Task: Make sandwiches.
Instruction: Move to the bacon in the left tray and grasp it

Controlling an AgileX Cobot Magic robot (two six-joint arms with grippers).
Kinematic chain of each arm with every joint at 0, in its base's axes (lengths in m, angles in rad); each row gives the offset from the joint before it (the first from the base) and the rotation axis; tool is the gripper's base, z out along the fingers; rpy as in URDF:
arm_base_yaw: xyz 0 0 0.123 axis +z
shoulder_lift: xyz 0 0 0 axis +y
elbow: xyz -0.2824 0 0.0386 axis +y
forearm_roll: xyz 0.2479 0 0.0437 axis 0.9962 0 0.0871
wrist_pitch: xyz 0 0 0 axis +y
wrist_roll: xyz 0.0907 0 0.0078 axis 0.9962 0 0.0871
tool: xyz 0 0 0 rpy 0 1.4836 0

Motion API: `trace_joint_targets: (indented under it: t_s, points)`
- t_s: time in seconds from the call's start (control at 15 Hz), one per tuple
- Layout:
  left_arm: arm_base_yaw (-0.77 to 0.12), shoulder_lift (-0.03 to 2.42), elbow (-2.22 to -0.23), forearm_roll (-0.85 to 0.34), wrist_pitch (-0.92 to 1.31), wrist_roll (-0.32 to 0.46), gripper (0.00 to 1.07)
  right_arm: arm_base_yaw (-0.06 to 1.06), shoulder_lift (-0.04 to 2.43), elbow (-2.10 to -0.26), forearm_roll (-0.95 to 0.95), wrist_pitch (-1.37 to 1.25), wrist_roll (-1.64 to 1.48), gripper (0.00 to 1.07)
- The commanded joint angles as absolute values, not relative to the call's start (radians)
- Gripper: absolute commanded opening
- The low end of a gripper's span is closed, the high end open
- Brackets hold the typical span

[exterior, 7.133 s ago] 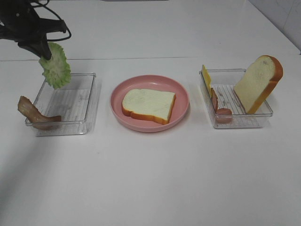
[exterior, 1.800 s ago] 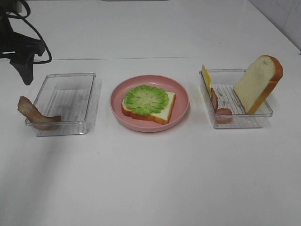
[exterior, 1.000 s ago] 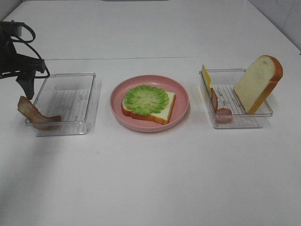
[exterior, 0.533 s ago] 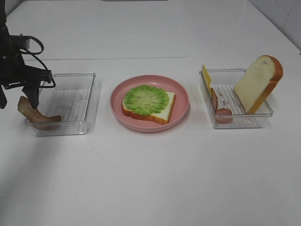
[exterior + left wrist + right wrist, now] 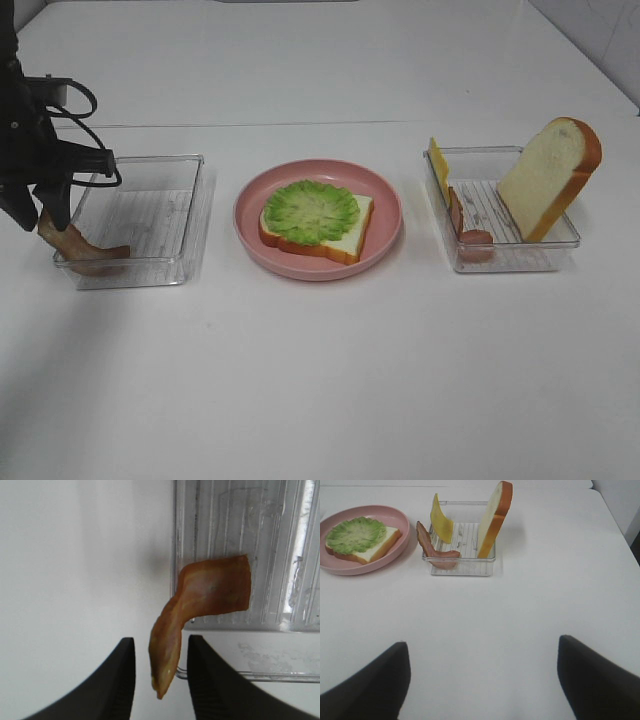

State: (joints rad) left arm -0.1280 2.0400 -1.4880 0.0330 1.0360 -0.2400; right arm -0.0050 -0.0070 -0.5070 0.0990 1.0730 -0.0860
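A bread slice (image 5: 352, 232) topped with a green lettuce leaf (image 5: 312, 210) lies on the pink plate (image 5: 388, 200). A brown bacon strip (image 5: 75, 245) hangs over the outer edge of the left clear tray (image 5: 192, 200). My left gripper (image 5: 40, 212) is open, with its fingers either side of the strip's raised end. In the left wrist view the strip (image 5: 210, 587) runs down between the fingers (image 5: 122, 680), with a gap on each side. My right gripper (image 5: 482, 690) is open wide and empty above bare table; it is out of the high view.
The right clear tray (image 5: 510, 262) holds a yellow cheese slice (image 5: 438, 160), a second bacon strip (image 5: 462, 225) and an upright bread slice (image 5: 550, 175). The right wrist view also shows this tray (image 5: 465, 569) and the plate (image 5: 402, 522).
My left gripper carried the lettuce onto the bread on the plate and let it go. It then went back left and came down around the bacon strip's raised end.
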Motion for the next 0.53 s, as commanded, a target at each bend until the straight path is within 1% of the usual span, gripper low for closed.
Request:
trace_joint_targets:
  t_s: [0.07, 0.2, 0.27, 0.33, 0.4, 0.53]
  points:
    - [-0.127, 2.044, -1.484, 0.025, 1.03, -0.244, 0.24, -0.011, -0.02, -0.506, 0.096, 1.062, -0.093, 0.76]
    - [-0.127, 2.044, -1.484, 0.025, 1.03, -0.244, 0.17, -0.011, -0.02, -0.506, 0.096, 1.062, -0.093, 0.76]
    - [-0.127, 2.044, -1.484, 0.025, 1.03, -0.244, 0.09, -0.011, -0.02, -0.506, 0.096, 1.062, -0.093, 0.76]
    - [-0.127, 2.044, -1.484, 0.025, 1.03, -0.244, 0.04, -0.011, -0.02, -0.506, 0.096, 1.062, -0.093, 0.76]
    - [-0.127, 2.044, -1.484, 0.025, 1.03, -0.244, 0.01, -0.011, -0.02, -0.506, 0.096, 1.062, -0.093, 0.76]
    - [-0.127, 2.044, -1.484, 0.025, 1.03, -0.244, 0.0, -0.011, -0.02, -0.506, 0.096, 1.062, -0.093, 0.76]
